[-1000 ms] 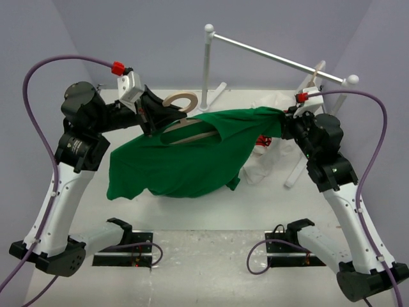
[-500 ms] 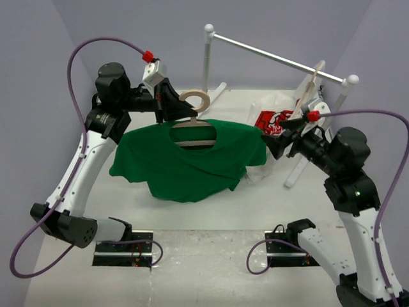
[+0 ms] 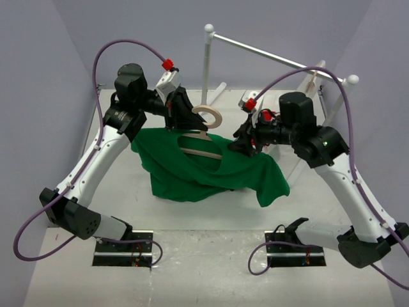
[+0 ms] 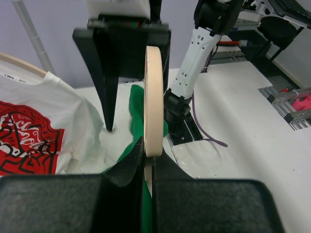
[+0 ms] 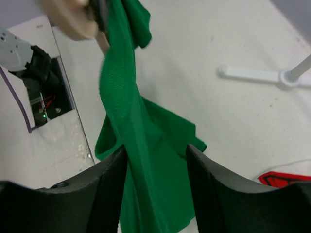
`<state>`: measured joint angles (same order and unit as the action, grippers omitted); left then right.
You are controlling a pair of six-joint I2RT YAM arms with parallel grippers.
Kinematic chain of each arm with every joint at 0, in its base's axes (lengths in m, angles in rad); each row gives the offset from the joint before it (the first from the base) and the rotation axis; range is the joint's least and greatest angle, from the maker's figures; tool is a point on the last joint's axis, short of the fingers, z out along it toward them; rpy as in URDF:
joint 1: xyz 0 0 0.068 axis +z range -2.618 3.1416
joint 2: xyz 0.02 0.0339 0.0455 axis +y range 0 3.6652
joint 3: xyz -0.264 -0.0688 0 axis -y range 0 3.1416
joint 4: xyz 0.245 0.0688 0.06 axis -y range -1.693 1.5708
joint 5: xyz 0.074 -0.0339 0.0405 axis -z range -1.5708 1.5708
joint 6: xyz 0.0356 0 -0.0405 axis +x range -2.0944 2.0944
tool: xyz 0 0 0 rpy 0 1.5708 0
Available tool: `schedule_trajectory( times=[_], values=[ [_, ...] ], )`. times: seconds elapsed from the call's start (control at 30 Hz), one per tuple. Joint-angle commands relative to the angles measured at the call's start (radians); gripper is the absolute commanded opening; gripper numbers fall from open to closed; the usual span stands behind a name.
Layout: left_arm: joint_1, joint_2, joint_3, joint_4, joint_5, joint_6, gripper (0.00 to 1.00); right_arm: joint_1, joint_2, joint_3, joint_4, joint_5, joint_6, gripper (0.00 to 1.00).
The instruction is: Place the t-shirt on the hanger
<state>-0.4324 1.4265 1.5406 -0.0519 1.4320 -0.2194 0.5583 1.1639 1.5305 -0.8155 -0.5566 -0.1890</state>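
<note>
The green t-shirt point(image 3: 204, 174) hangs draped over the light wooden hanger point(image 3: 206, 149), whose bar shows through the neck opening. My left gripper point(image 3: 185, 120) is shut on the hanger just below its curved hook point(image 3: 209, 116). In the left wrist view the hook point(image 4: 154, 97) stands edge-on, pinched at its base between the jaws of the left gripper point(image 4: 148, 167). My right gripper point(image 3: 246, 144) is at the shirt's right shoulder. Seen from that wrist, the right gripper point(image 5: 156, 160) is open, with a fold of the green t-shirt point(image 5: 131, 131) hanging between its fingers.
A white clothes rack stands at the back, with its rail point(image 3: 275, 57) and post point(image 3: 209, 64). A second hanger point(image 3: 313, 78) hangs at the rail's right end. Below it lies a white garment with red print point(image 4: 29, 131). The rack's foot point(image 5: 262, 75) lies on the table.
The right gripper let go of the sleeve, opened, and swung left to the shirt's right shoulder. The left arm carried hanger and shirt rightward. The shirt's right side now droops.
</note>
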Motion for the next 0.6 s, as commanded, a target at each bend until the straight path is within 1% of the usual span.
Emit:
schedule_trajectory(
  times=[0.0,0.13,0.17,0.27,0.33,0.37,0.4,0.43,0.47,0.5,0.57],
  values=[
    [0.008,-0.028,0.025,0.142,0.058,-0.073,0.00,0.024,0.005,0.072,-0.087,0.013,-0.039,0.41],
    [0.017,-0.007,0.046,0.185,0.061,-0.120,0.00,0.025,0.005,0.065,-0.075,-0.022,-0.037,0.27],
    [0.018,0.000,0.053,0.198,0.061,-0.136,0.00,0.025,0.006,0.063,-0.072,-0.032,-0.037,0.21],
    [0.019,0.015,0.077,0.210,0.056,-0.161,0.00,0.025,0.006,0.054,-0.055,-0.074,-0.036,0.00],
    [0.024,0.027,0.097,0.210,0.033,-0.175,0.01,0.025,-0.003,0.039,0.004,-0.060,0.012,0.00],
    [0.035,0.030,0.102,0.209,-0.001,-0.189,0.09,0.026,-0.010,0.028,0.026,-0.035,0.036,0.00],
    [0.049,0.032,0.109,0.205,-0.044,-0.202,0.29,0.026,-0.018,0.017,0.054,-0.008,0.071,0.00],
    [0.069,0.027,0.123,0.180,-0.130,-0.205,0.62,0.026,-0.028,0.009,0.089,0.022,0.123,0.00],
    [0.098,0.018,0.136,0.132,-0.271,-0.203,0.86,0.025,-0.036,0.002,0.108,0.064,0.171,0.00],
    [0.123,-0.004,0.142,0.053,-0.471,-0.186,0.98,0.026,-0.042,0.002,0.111,0.132,0.194,0.00],
    [0.138,-0.037,0.149,-0.040,-0.638,-0.154,1.00,0.025,-0.046,0.007,0.103,0.209,0.266,0.00]
  ],
)
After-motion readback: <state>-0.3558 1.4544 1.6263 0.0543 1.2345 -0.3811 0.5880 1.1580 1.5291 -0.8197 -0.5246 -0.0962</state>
